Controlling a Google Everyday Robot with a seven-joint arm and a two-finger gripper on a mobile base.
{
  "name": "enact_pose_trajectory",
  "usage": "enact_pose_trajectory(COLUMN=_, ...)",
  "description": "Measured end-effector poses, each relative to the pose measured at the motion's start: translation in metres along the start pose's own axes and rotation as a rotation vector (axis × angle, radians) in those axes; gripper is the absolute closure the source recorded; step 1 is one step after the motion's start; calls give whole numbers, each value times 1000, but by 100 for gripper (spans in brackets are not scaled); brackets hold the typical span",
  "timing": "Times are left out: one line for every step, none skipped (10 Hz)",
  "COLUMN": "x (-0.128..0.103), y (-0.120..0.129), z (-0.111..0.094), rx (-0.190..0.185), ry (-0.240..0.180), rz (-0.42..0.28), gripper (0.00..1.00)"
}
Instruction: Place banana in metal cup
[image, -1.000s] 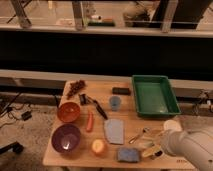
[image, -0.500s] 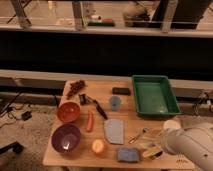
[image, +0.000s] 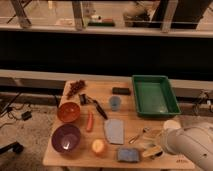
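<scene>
Mostly obscured hand (image: 153, 142) at banana (image: 151, 152)

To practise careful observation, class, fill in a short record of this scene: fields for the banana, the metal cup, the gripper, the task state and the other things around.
banana: lying near the front right edge of the table, just right of the blue sponge
metal cup: upright mid-table, left of the green tray
gripper: low at the front right corner, close by the banana
task state: banana not in the cup
others: grey cloth, carrot, orange bowl, purple bowl
</scene>
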Motion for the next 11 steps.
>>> enact_pose_trajectory(x=0, y=0, z=0, rx=0, ry=0, rz=0, gripper=56)
enact_pose_trajectory(x=0, y=0, z=0, rx=0, ry=0, rz=0, gripper=48)
enact_pose_trajectory(x=0, y=0, z=0, rx=0, ry=0, rz=0, gripper=37)
enact_pose_trajectory(x=0, y=0, z=0, rx=0, ry=0, rz=1, gripper=28)
enact_pose_trajectory(x=0, y=0, z=0, rx=0, ry=0, rz=1, gripper=21)
enact_pose_trajectory(x=0, y=0, z=0, rx=0, ry=0, rz=1, gripper=20)
enact_pose_trajectory(x=0, y=0, z=0, rx=0, ry=0, rz=1, gripper=20)
enact_pose_trajectory(x=0, y=0, z=0, rx=0, ry=0, rz=1, gripper=20)
enact_pose_trajectory(x=0, y=0, z=0, rx=0, ry=0, rz=1, gripper=20)
enact_pose_trajectory(x=0, y=0, z=0, rx=0, ry=0, rz=1, gripper=20)
enact_pose_trajectory(x=0, y=0, z=0, rx=0, ry=0, rz=1, gripper=20)
